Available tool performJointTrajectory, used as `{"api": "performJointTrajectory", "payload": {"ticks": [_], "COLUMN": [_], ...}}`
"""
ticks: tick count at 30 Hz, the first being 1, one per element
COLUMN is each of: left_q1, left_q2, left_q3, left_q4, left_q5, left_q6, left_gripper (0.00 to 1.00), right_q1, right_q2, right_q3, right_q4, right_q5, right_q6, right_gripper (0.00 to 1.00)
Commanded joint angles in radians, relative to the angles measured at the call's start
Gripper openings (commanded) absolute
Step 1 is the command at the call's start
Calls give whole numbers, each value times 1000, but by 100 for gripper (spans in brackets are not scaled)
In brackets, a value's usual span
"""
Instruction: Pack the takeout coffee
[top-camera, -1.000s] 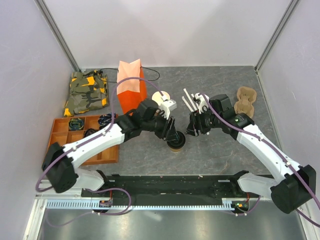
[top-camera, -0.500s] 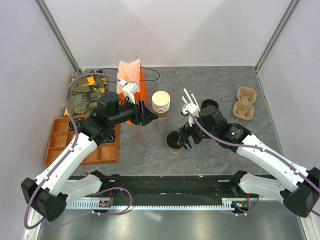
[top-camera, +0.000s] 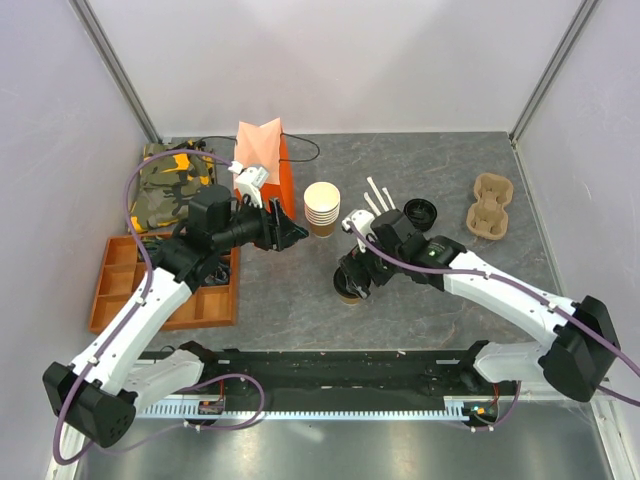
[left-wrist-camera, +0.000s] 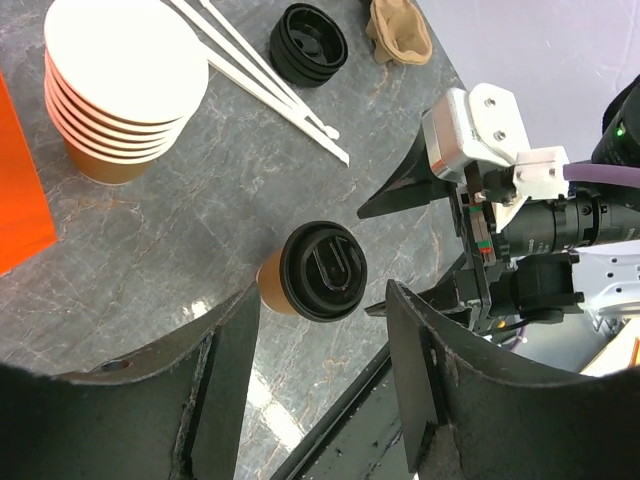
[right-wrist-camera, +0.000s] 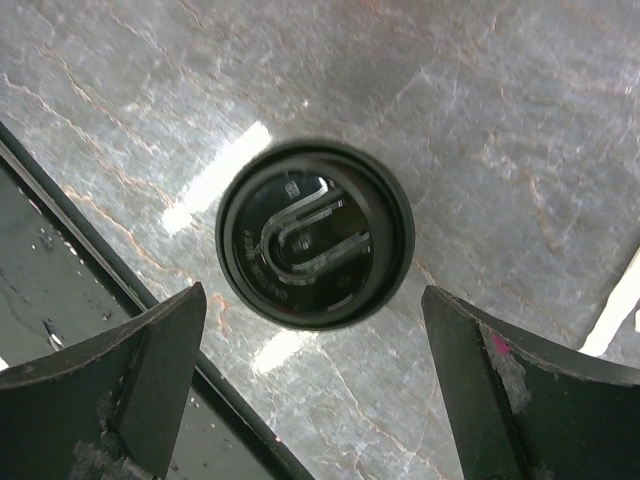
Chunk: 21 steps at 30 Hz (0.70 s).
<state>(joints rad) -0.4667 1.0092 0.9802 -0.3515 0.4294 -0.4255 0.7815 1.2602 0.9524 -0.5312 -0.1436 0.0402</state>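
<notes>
- Takeout coffee is standing upright on the table, lid on, close to the near edge and roughly halfway along it. Not packed yet, not even picked up.
- Right gripper is hanging right over it with the jaws spread wide. From the wrist view there's one finger on each side of the black lid and a clear gap on both, so no contact and no grip.
- Left gripper is off toward the left side, just in front of the orange bag. Its jaws are apart with nothing in them, and it's pointed toward the cup from a fair way off.
- That orange bag stands by the far edge, left of the middle, well apart from the coffee. I'm guessing that's where the cup goes. The top looks open from above, but I can't really tell.
- Other stuff back there:
  - the stack of lidless cups just right of the bag
  - some white stirrers
  - a loose black lid
  - a tan cup carrier toward the right edge
- My read on progress: the lidding part looks done and the arm is lined up for the grab. What's left is pretty much the whole packing bit:
  - come down around the cup
  - close on it
  - lift it
  - carry it across to the bag
  - set it inside without tipping it
</notes>
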Motion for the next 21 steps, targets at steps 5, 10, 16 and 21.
{"api": "performJointTrajectory", "payload": {"ticks": [5,10,16,21], "left_q1": [3,5,5,5], "left_q2": [31,29,43,52], "left_q3": [17,18,21,23], "left_q4": [11,14,14,16], "left_q5": [46,52,57,55], "left_q6": [-27,-27,-25,-33], "left_gripper": [61,61,61,61], "right_q1": [30,44,61,71], "right_q2": [62,87,103,111], "right_q3": [83,100,103,103], "right_q4": [19,4,7,10], "right_q5": [30,41,56,75], "right_q6": [-20,-28,-33,-59], "right_gripper": [98,98,98,98]}}
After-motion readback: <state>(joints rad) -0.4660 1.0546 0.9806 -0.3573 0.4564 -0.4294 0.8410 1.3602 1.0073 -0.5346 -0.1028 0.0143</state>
